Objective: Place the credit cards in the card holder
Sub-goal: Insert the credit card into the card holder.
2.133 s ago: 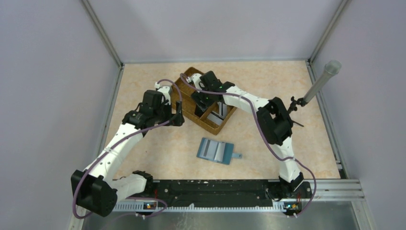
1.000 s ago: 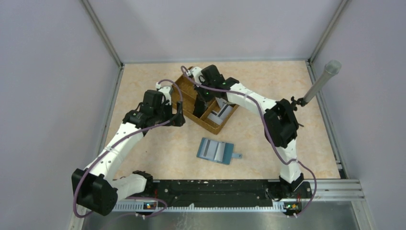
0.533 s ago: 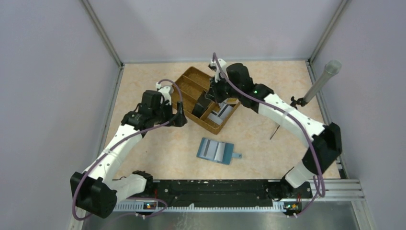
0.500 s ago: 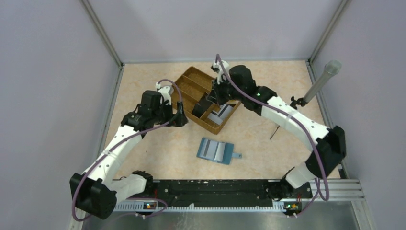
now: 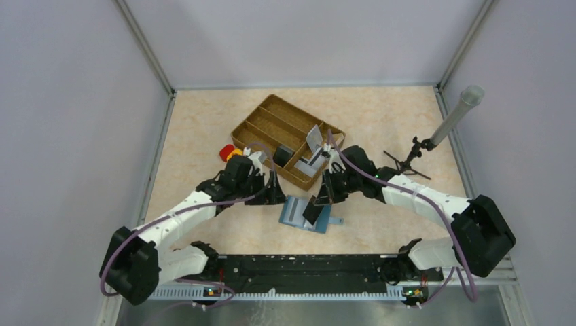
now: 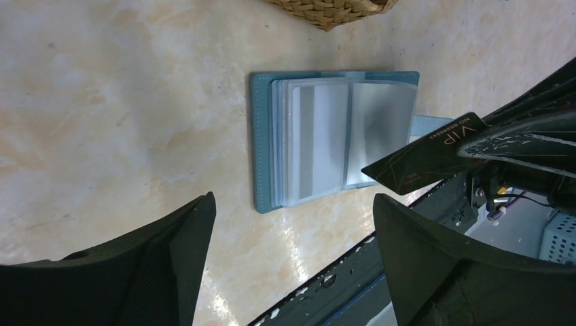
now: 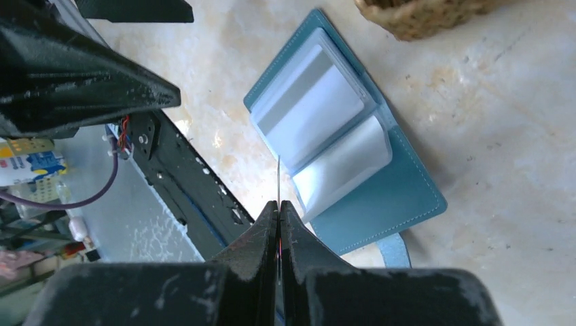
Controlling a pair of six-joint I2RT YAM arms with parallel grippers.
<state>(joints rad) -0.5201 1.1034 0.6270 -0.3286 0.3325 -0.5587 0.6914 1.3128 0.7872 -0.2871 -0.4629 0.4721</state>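
Red and yellow pieces [image 5: 229,152] sit on the table [image 5: 204,115], at 10 o'clock of the left gripper [image 5: 277,195]. Left gripper: jaws spread wide, nothing between them, hanging near the wallet [image 5: 293,210] at its 10 o'clock. Woven tray [image 5: 253,119] at 12 o'clock of wallet. Pale cards [image 5: 314,138] are in its right-end compartment, one leaning up against the wall, others lying flat. Wallet lies open and flat on the table, clear sleeves facing up, tab [image 5: 336,221] sticking out at 3 o'clock. Dark card [image 6: 424,155] (gold "VIP" lettering readable in the left wrist view) is pinched at one end by the right gripper [image 7: 278,204]. Its jaws are clenched tight on it, and the card shows edge-on between the fingers in the right wrist view. Card hangs tilted over the wallet's right half, free corner at the sleeves; touching or just above, cannot tell. Right gripper stands at 2 o'clock of wallet. Stand [image 5: 416,151] with a grey tube at 3 o'clock of tray, well apart from it.
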